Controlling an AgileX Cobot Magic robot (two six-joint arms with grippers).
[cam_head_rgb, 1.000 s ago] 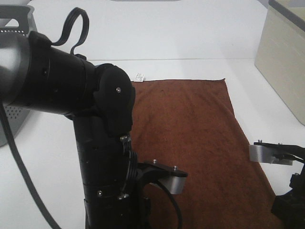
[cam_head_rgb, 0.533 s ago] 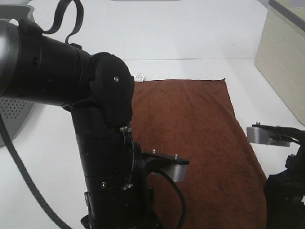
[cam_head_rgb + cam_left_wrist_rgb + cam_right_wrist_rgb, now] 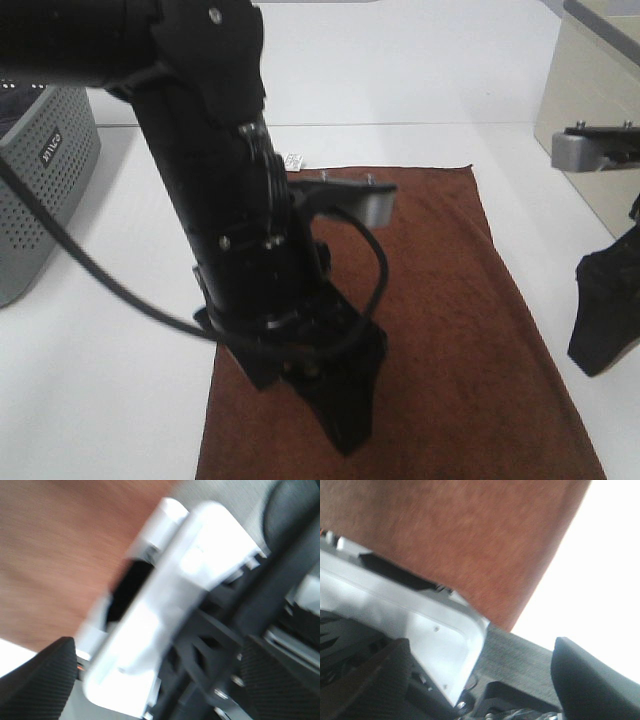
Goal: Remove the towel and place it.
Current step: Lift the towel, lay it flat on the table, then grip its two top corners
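Note:
The dark brown towel lies spread flat on the white table, with its small white tag at the far left corner. My left gripper points down over the towel's near left part, clear of the cloth. In the blurred left wrist view its two fingers stand apart with nothing between them, and the towel shows beyond. My right gripper hangs off the towel's right edge. In the right wrist view it is open and empty, above the towel's edge.
A grey perforated basket stands at the left edge of the table. A beige box stands at the far right. My big black left arm hides the towel's left side. Bare white table lies left of the towel.
Both arms have lifted and swung toward the far side. The left gripper now shows over the towel, the right gripper hangs higher, and the basket is uncovered. The towel has not moved.

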